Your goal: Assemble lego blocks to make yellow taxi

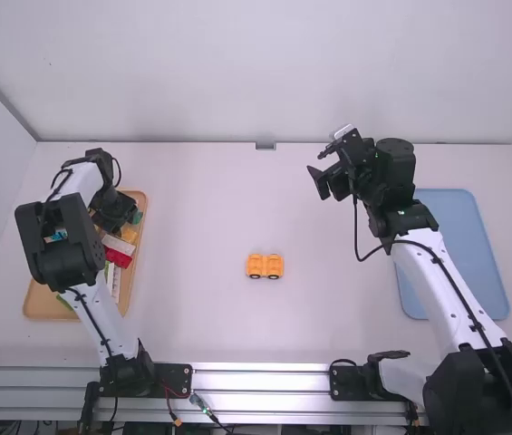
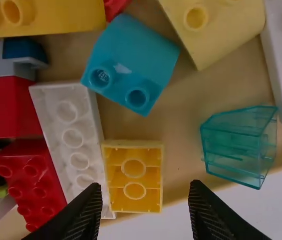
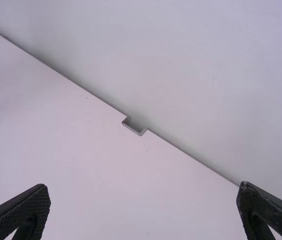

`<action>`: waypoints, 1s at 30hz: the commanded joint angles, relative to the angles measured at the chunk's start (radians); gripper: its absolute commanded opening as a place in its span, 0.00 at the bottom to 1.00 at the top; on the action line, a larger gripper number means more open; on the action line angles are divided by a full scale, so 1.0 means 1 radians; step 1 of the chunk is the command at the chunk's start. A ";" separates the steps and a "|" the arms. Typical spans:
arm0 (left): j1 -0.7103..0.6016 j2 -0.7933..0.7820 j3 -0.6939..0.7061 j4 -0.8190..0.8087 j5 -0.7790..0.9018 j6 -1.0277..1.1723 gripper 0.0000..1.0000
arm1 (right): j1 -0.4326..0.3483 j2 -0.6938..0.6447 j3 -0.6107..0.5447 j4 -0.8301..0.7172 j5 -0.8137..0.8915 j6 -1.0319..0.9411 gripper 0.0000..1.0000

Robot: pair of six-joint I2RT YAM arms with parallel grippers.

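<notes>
Nearest, in the high view, the wheeled yellow car base (image 1: 265, 265) stands upright mid-desk (image 1: 210, 326), free of either gripper; with nothing bracing it, an off-centre press from above could roll or tip it. Farther up, the left gripper (image 2: 145, 189) is over the wooden tray (image 2: 180, 145), fingers parted and empty, around a yellow block (image 2: 133, 177). That block lies hollow side up, so lifted as it is, it likely could not clip on without turning; the white brick (image 2: 73, 135) hugging its side could foul a finger or be dragged along. Farthest, the right gripper (image 1: 322, 172) hangs spread and empty. The left wrist view reveals the block's open tubes; the high view gives the base's place, while the right wrist view faces bare desk and wall (image 3: 205, 75).
</notes>
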 commanded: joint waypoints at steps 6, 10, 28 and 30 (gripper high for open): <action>0.000 -0.023 -0.022 -0.006 -0.008 0.004 0.47 | -0.002 0.001 0.014 0.001 0.002 0.004 0.99; 0.000 -0.023 -0.047 0.018 -0.005 0.005 0.47 | -0.002 0.001 0.014 -0.002 0.002 0.003 0.99; -0.005 -0.023 -0.094 0.090 0.042 0.005 0.43 | -0.002 0.001 0.014 -0.001 0.002 0.004 0.99; -0.013 -0.023 -0.093 0.090 0.040 0.005 0.43 | -0.002 0.001 0.014 -0.001 0.001 0.004 0.99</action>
